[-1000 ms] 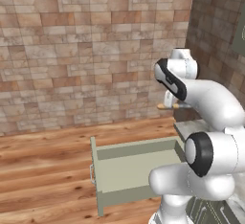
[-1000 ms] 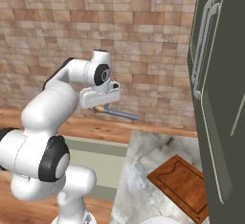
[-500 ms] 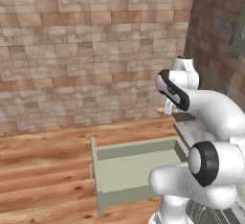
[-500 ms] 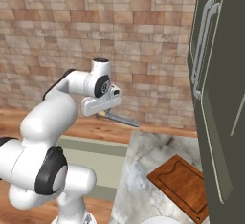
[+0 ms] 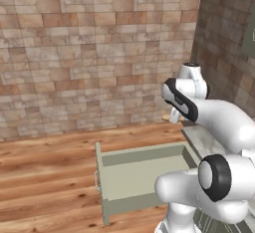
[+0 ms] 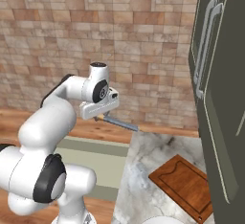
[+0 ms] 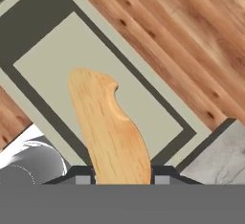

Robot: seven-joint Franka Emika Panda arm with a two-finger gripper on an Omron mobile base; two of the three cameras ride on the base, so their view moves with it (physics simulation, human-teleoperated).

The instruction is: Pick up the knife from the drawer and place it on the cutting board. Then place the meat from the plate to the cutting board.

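gripper (image 6: 101,117): raised high over the open drawer (image 5: 144,174), jaws narrowed onto the knife (image 6: 119,123).
knife position: handle clamped between the jaws, grey blade sticking out sideways toward the counter (image 6: 158,165).
hand view: tan handle (image 7: 107,127) runs up from between the fingertips, drawer floor far below.
reason for height: judged to clear the drawer wall and counter edge.
cutting board (image 6: 189,185): flat on the counter, well apart from the knife, nothing on it.

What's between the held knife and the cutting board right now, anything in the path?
Nothing visible. The gripper holds the knife in the air above the open drawer beside the marble counter, blade pointing toward the cutting board. The stretch of counter between them is bare, and the board's top is bare too.
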